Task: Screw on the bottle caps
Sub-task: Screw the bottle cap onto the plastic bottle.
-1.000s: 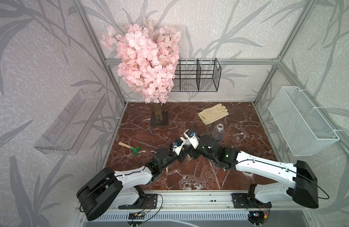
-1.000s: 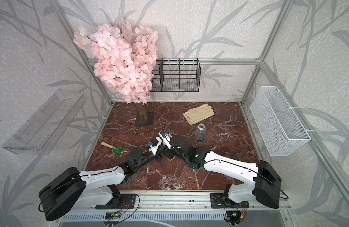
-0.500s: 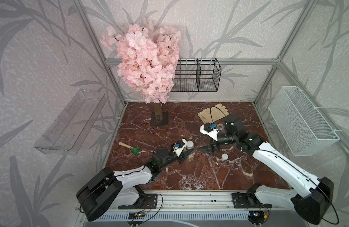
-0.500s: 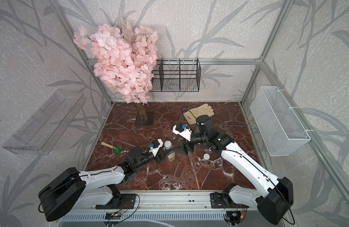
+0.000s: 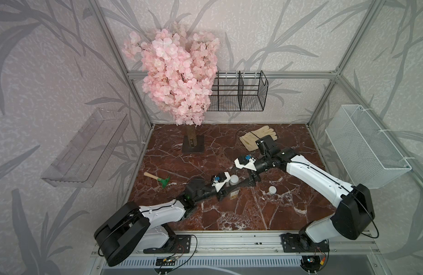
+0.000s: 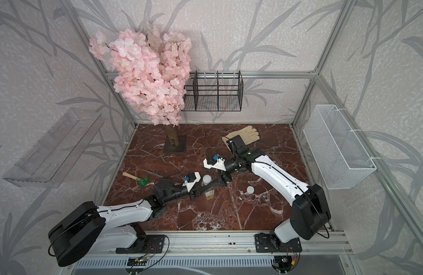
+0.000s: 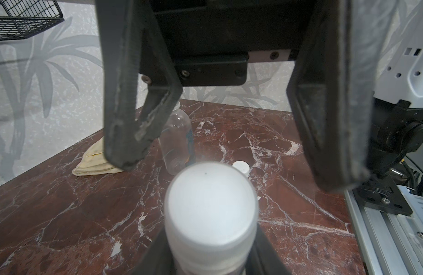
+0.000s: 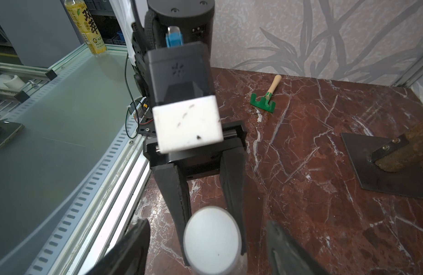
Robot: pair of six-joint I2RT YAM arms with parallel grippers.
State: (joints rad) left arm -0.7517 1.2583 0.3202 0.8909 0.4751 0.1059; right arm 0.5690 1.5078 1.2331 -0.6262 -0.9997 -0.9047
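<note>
My left gripper (image 5: 231, 190) (image 6: 209, 190) (image 7: 210, 262) is shut on the body of a clear bottle with a white-yellow label (image 5: 233, 194) (image 6: 210, 194), held upright above the table. A white cap (image 5: 234, 179) (image 6: 206, 179) (image 7: 211, 202) (image 8: 212, 240) sits on its neck. My right gripper (image 5: 252, 179) (image 6: 223, 179) (image 8: 211, 252) is open beside this cap, its fingers (image 7: 124, 107) well apart from it. A second white cap (image 5: 272, 189) (image 6: 250, 189) (image 7: 240, 166) lies loose on the table. The second bottle (image 7: 177, 140), clear with blue print, stands uncapped behind; my right arm hides it in both top views.
A tan glove (image 5: 258, 137) lies at the back right. A green hand rake (image 5: 158, 179) lies to the left. The blossom tree's base plate (image 5: 193, 142) is at the back left. A black wire basket (image 5: 239, 95) and a white mesh basket (image 5: 365, 147) hang on the walls.
My right arm has moved from its reach across the front and let go of the cap on the held bottle. The loose cap now shows. My left gripper has shifted and turned a little.
</note>
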